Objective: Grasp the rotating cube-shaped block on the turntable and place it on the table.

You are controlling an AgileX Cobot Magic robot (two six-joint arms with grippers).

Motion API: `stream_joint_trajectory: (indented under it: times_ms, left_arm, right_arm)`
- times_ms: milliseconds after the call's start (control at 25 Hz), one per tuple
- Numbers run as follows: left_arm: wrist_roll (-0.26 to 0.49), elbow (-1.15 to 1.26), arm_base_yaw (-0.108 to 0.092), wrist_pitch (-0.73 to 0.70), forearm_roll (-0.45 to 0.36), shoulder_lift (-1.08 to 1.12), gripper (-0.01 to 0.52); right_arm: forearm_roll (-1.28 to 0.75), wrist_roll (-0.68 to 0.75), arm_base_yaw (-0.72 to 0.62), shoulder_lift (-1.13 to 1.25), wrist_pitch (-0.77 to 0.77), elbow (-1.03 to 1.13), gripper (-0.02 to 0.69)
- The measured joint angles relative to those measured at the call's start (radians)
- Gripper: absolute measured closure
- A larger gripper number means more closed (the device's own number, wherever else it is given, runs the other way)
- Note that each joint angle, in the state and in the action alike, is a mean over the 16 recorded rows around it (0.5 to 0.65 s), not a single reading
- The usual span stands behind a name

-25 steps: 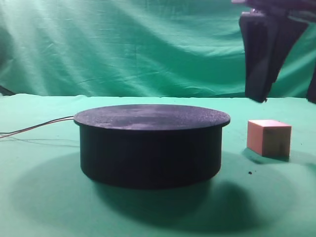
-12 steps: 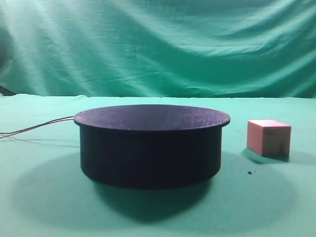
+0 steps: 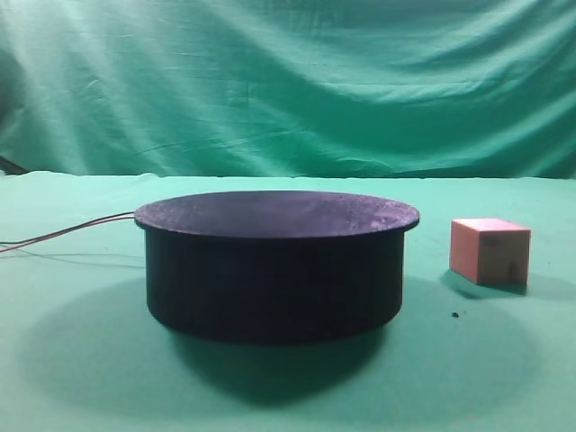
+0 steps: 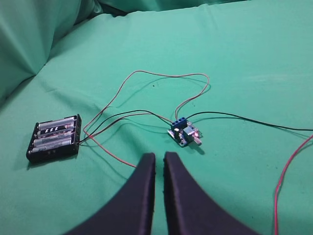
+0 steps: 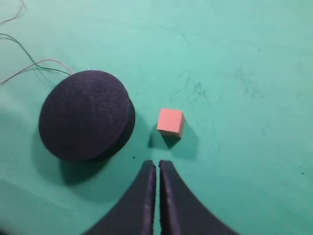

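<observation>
The salmon-pink cube-shaped block [image 3: 490, 251] rests on the green table [image 3: 72, 378], just right of the black turntable [image 3: 274, 265], whose top is bare. In the right wrist view the block [image 5: 170, 122] lies beside the turntable [image 5: 85, 115], far below my right gripper [image 5: 157, 164], which is shut and empty, high above the table. My left gripper [image 4: 159, 156] is shut and empty over the cloth away from the turntable. Neither gripper shows in the exterior high view.
Thin wires [image 3: 63, 234] trail left from the turntable. In the left wrist view a black battery holder [image 4: 54, 138] and a small blue circuit board [image 4: 184, 132] lie on the cloth, joined by red and black wires [image 4: 161, 76].
The right gripper, hanging above the block at upper right a second ago, has risen out of the exterior high view. Block and turntable have not moved.
</observation>
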Motion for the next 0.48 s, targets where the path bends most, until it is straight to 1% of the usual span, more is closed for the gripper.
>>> stream_joint_trajectory:
  times_ms: [240, 480]
  left_arm:
    - [0.0, 0.0, 0.0, 0.0, 0.0, 0.0, 0.514]
    - [0.0, 0.0, 0.0, 0.0, 0.0, 0.0, 0.514]
  right_arm:
    - [-0.039, -0.071, -0.085, -0.089, -0.151, 0.107, 0.665]
    - [-0.059, -0.08, -0.222, -0.27, -0.349, 0.316, 0.665]
